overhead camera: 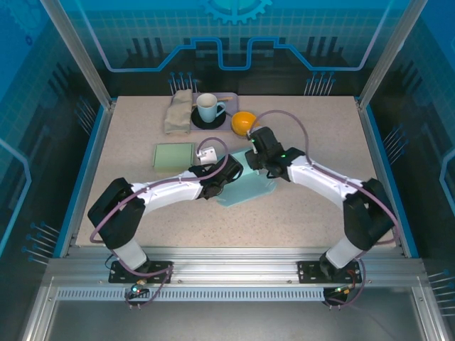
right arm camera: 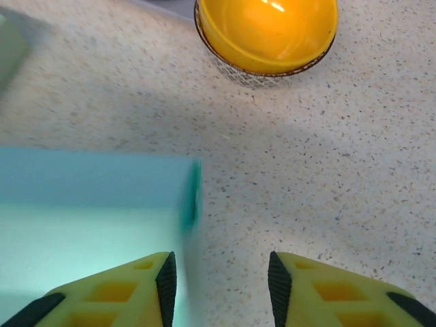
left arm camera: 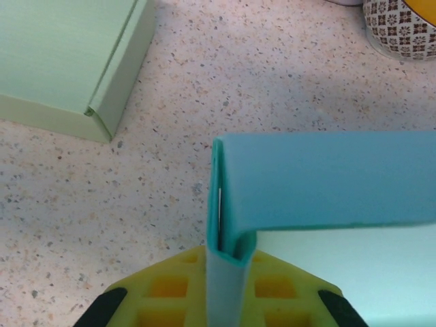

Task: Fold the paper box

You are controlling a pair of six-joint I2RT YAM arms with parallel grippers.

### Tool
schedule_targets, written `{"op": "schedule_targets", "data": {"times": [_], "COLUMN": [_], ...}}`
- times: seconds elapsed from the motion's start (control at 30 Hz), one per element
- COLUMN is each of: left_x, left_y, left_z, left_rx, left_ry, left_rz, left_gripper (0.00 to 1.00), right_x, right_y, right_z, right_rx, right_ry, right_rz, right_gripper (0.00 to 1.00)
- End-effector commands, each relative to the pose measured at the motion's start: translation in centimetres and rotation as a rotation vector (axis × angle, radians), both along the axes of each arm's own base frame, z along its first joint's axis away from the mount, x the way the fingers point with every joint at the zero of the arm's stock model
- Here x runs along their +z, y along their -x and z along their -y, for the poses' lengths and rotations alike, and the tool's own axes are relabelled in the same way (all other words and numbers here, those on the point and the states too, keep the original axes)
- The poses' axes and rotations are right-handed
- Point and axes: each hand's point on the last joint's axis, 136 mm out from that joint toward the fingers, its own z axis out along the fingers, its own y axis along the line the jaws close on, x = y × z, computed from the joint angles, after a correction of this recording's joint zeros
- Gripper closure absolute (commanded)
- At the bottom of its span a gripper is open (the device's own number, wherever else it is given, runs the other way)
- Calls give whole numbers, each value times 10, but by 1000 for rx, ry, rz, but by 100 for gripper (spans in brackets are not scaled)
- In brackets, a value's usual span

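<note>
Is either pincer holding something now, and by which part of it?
The left pincer is shut on the blue paper box, pinching an upright folded wall near its corner. The right pincer stands open at the box's edge, gripping nothing.

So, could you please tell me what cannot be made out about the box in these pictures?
Top external: both arms cover part of the paper box; its fold state there is hidden.
Left wrist: the left gripper pinches a flap; the box runs off the right edge.
Right wrist: the box corner beside the right gripper is blurred; contact unclear.
</note>
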Motion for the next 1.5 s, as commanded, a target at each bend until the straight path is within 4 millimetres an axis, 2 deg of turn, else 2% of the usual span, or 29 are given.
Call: {"op": "schedule_targets", "data": {"times": [0.0, 0.07, 0.17, 0.3, 0.43, 0.63, 0.77, 1.03, 1.13, 1.33, 1.47], "left_x": [-3, 0, 5, 16, 24, 23, 19, 6, -5, -34, -35], "left_y": [-11, -19, -29, -30, -27, -23, -20, -24, -23, -20, -19], "left_z": [-9, 2, 17, 45, 51, 59, 63, 82, 87, 86, 83], "left_rx": [-26, -95, -199, -418, -515, -579, -616, -700, -727, -753, -755], "left_ry": [-90, -94, -101, -67, -95, -92, -91, -111, -118, -151, -176], "left_rz": [22, 49, 117, 301, 417, 491, 524, 560, 554, 509, 504], "left_gripper": [97, 97, 98, 100, 100, 100, 100, 100, 99, 87, 77], "right_x": [35, 44, 50, 42, 33, 2, -12, -21, -24, -37, -46], "right_y": [25, 33, 33, 21, 22, 33, 46, 59, 61, 71, 76], "right_z": [-17, -12, 2, 23, 18, 12, 11, 18, 21, 25, 29], "right_rx": [118, 128, 103, 19, 27, 64, 98, 123, 129, 133, 124], "right_ry": [-189, -217, -253, -285, -310, -293, -248, -176, -143, -82, -49], "right_rz": [-32, -53, -97, -155, -183, -238, -241, -212, -201, -201, -206], "right_gripper": [51, 46, 45, 46, 47, 49, 50, 50, 50, 51, 51]}}
